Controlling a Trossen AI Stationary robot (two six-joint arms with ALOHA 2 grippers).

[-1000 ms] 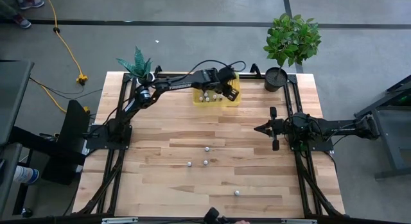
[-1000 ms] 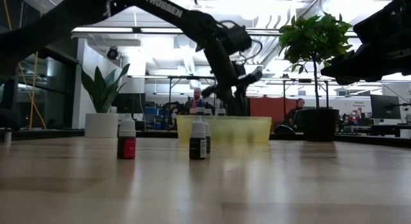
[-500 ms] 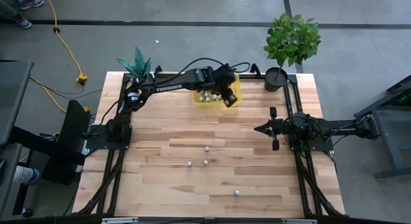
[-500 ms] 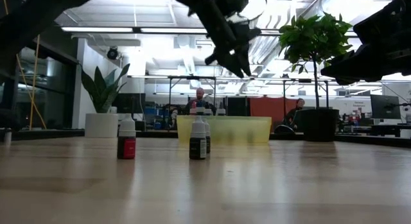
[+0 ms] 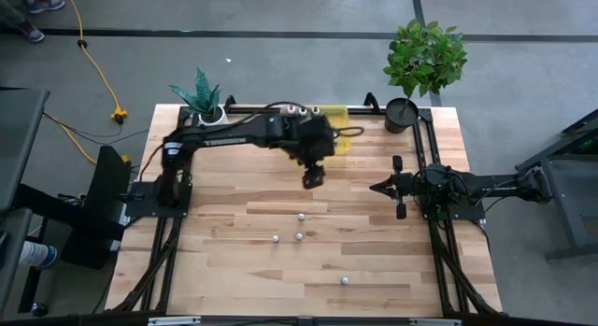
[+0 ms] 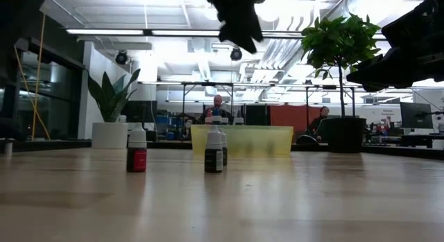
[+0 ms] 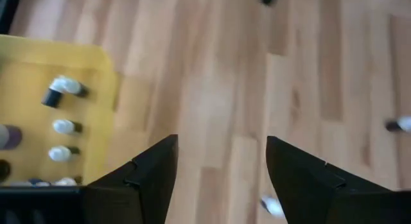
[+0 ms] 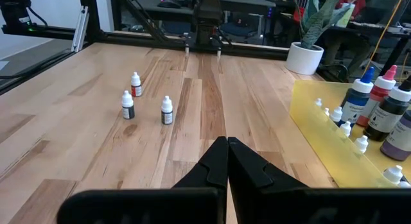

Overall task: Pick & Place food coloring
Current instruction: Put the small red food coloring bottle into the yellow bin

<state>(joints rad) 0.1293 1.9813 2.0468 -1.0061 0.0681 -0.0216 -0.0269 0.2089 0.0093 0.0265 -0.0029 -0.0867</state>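
Two dark jointed arms, black cables looped along links, flat wedge-shaped black fingers.

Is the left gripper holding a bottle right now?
No. In the left wrist view the left gripper is open, with only the table and a small bottle standing on it, well below, in view between its fingers.
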